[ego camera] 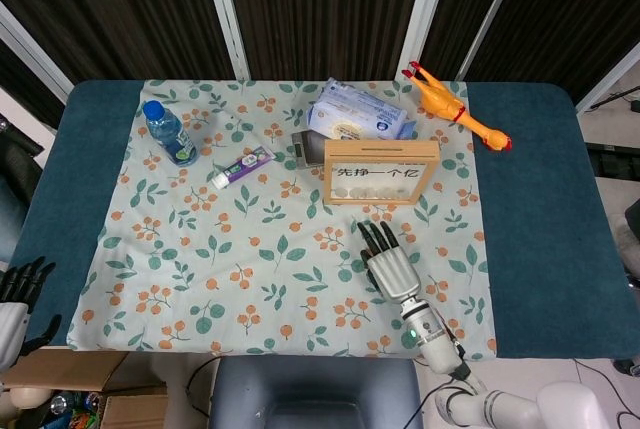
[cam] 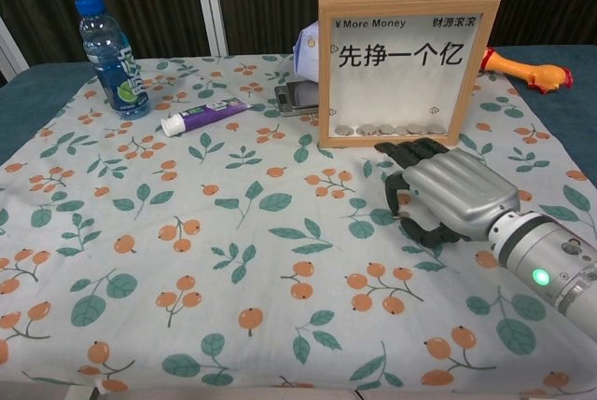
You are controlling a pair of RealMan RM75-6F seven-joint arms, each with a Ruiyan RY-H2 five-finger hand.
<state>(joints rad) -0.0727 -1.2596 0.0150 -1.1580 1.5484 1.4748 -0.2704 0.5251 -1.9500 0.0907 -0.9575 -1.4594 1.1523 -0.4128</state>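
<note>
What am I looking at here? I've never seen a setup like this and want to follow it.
It is a two-armed robot with humanlike hands, filmed by its own cameras: one on the head looking down, one on the chest looking forward. On the floral cloth lie a water bottle, a toothpaste tube, a wipes pack, a rubber chicken and a wooden coin frame. The right hand rests palm down in front of the frame, fingers curled; whether it holds anything is hidden. The left hand hangs open off the table's edge.
</note>
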